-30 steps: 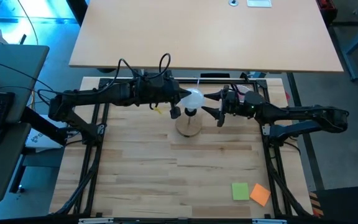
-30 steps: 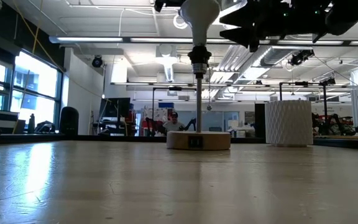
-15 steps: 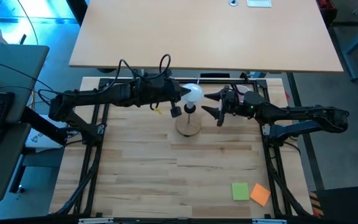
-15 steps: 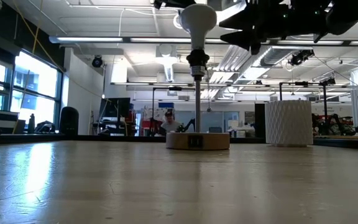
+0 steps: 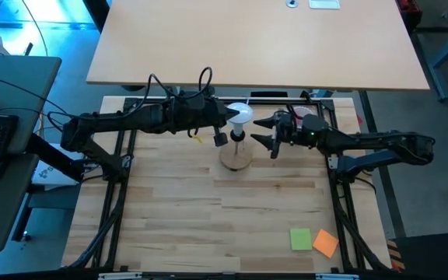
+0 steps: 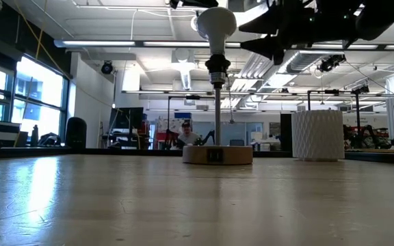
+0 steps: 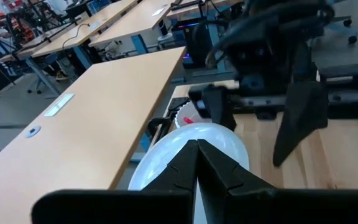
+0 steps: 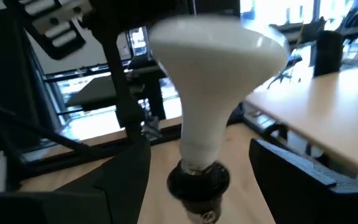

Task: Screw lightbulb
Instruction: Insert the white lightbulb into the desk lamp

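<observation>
Our right tool (image 5: 264,130) waits spread beside the lightbulb (image 5: 241,114); we must pinch and twist it next.

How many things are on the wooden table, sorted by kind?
Lightbulb: 1
Wooden stand: 1
White cup: 1
Sticky notes, green and orange: 2
Total: 5

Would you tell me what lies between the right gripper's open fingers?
The lightbulb, seated in the black socket, stands between the right gripper's fingers untouched, in the right wrist view.
</observation>
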